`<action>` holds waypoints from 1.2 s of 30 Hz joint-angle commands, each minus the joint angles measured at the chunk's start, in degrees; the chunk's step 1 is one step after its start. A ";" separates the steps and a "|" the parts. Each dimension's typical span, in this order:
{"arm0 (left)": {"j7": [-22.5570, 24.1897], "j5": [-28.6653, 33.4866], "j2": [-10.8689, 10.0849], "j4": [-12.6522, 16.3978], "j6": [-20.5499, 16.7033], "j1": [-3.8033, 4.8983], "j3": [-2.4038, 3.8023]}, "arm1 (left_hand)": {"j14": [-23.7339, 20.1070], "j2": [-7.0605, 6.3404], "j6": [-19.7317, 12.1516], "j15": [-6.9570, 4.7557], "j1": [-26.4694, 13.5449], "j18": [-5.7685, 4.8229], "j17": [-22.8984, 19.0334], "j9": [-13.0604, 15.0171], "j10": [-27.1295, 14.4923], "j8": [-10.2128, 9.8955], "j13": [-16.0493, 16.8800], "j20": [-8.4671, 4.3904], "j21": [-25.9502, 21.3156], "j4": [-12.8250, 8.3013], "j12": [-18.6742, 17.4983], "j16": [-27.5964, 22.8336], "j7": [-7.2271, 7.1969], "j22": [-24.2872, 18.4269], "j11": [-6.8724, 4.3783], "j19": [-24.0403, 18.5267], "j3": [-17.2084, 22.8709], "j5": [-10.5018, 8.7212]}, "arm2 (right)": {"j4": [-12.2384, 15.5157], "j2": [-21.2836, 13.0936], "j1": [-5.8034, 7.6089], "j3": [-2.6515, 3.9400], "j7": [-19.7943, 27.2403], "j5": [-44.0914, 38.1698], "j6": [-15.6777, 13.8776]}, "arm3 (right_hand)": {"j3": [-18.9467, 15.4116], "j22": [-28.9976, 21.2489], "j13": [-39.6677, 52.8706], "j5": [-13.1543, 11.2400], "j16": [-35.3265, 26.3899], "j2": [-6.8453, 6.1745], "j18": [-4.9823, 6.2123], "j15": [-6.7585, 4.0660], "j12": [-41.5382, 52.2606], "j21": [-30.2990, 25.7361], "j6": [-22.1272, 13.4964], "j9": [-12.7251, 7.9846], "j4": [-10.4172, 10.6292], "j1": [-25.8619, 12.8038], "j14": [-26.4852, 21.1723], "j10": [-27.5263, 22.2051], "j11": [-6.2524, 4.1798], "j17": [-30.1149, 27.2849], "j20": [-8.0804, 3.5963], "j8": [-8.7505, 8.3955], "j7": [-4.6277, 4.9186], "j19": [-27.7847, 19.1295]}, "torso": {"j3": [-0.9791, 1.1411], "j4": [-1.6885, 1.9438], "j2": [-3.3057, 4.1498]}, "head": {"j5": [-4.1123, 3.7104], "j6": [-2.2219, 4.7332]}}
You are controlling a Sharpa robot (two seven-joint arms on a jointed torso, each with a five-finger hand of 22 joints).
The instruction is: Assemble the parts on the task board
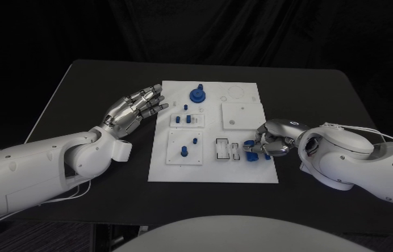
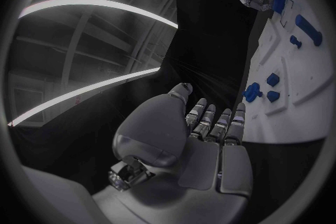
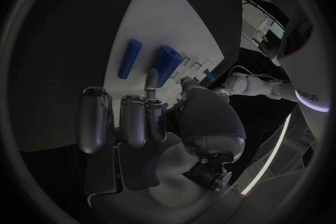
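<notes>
Black table [image 1: 90,82] carries the white plastic task board [image 1: 213,172]. Right hand [image 1: 268,141], nearer, curls over small blue cylindrical parts [image 1: 250,150] at its near-right edge, lying lengthwise near-to-far; whether it grips one is unclear. Left hand [image 1: 135,111] hovers released, left of the board.

— Where's the board [image 1: 214,172]?
— Mid-table [image 1: 82,82]; white, with blue parts in its left and near-right sections; a big blue knob [image 1: 197,95] stands at its far end.
— The left hand [image 1: 135,112]?
— Just left of the board, fingers spread, holding nothing.
— And the right hand [image 1: 270,141]?
— At the board's near-right edge; fingers curled over blue pegs [image 1: 249,150]; I cannot tell whether it grips one.
</notes>
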 commanded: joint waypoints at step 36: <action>1.59 0.12 0.22 -1.05 1.52 -0.84 0.04 | 0.07 -0.32 -0.01 0.00 -0.56 -0.65 0.00 -0.02 -0.15 0.33 -0.03 0.08 0.26 0.02 -0.20 0.01 -0.05 -0.28 0.41 0.03 0.50 0.22 | -0.94 2.94 -1.45 0.05 -4.48 1.98 -3.85 | 6.48 11.63 15.07 37.75 -1.53 -1.05 -0.92 -1.51 0.15 -0.16 1.56 2.69 -2.51 13.70 4.08 6.06 -1.60 4.61 -1.47 -3.25 -1.57 2.85 | -0.01 0.00 -0.01 | 0.51 -0.01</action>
